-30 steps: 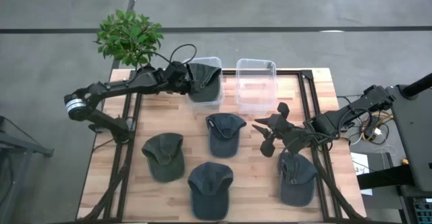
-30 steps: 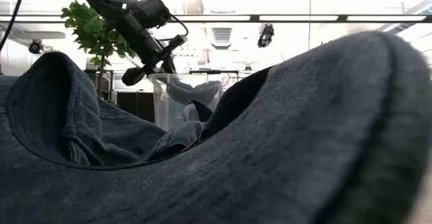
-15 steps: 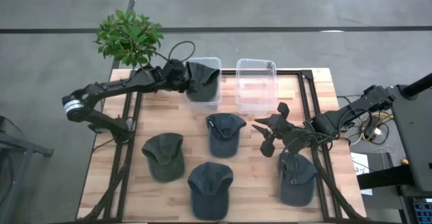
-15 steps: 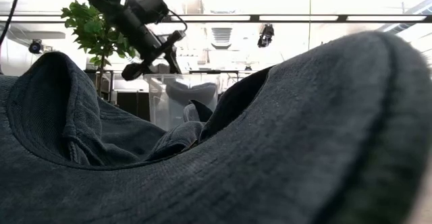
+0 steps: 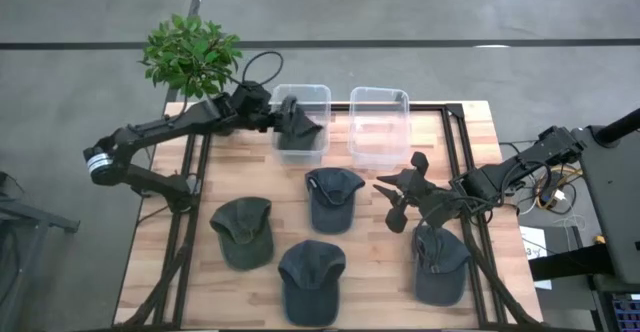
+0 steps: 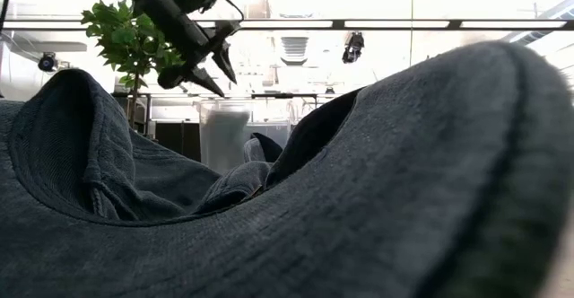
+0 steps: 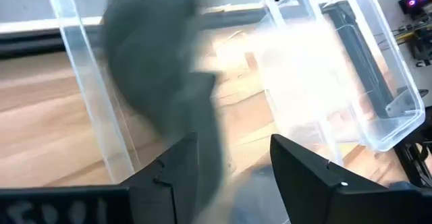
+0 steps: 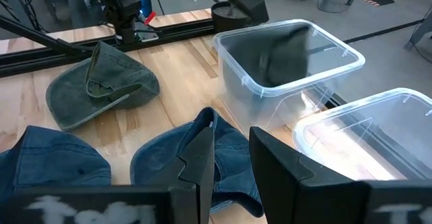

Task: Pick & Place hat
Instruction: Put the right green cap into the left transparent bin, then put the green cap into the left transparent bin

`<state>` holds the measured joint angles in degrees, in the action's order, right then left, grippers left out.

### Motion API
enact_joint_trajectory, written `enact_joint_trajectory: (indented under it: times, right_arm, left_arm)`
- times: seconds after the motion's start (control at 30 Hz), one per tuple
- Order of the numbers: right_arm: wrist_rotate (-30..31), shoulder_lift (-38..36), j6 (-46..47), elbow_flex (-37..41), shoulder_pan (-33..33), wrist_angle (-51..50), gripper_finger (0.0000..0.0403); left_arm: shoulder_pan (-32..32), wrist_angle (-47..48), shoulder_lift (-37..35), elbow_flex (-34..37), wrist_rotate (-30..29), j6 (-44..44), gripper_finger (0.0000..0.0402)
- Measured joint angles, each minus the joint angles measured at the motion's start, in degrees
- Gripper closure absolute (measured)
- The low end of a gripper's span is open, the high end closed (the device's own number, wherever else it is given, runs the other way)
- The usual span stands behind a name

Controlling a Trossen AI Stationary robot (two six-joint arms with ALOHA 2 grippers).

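A dark hat (image 5: 298, 132) lies crumpled inside the left clear bin (image 5: 322, 92) at the table's far side; it shows blurred in the left wrist view (image 7: 162, 82) and the right wrist view (image 8: 283, 52). My left gripper (image 5: 276, 112) is open above the bin's left rim, also in the low view (image 6: 215, 65) and its own view (image 7: 233, 140). My right gripper (image 5: 396, 200) is open and empty above the table's right half, just beyond another hat (image 5: 440, 262).
Three more dark hats lie on the wood top: (image 5: 243, 230), (image 5: 333, 197), (image 5: 312, 277). A second clear bin (image 5: 378, 124) stands right of the first. A potted plant (image 5: 190, 57) is at the far left corner. A hat fills the low view (image 6: 359, 199).
My left gripper has opened and risen a little above the left bin's rim. The hat, which was draped over the bin's top, has dropped inside the bin and bunched up.
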<state>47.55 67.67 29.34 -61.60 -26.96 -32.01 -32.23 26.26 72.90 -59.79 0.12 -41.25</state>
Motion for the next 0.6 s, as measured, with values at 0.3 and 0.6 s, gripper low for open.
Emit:
enact_joint_trajectory:
  times: [0.3, 0.6]
  right_arm:
    - [0.00, 0.01, 0.01, 0.00, -0.04, 0.96, 0.0312]
    - [0.00, 0.01, 0.01, 0.00, -0.02, 0.94, 0.0312]
  left_arm:
    - [-0.09, 0.12, -0.28, -0.10, 1.84, 0.36, 0.0227]
    - [4.99, 16.68, -7.67, -7.28, 17.68, 6.63, 0.0227]
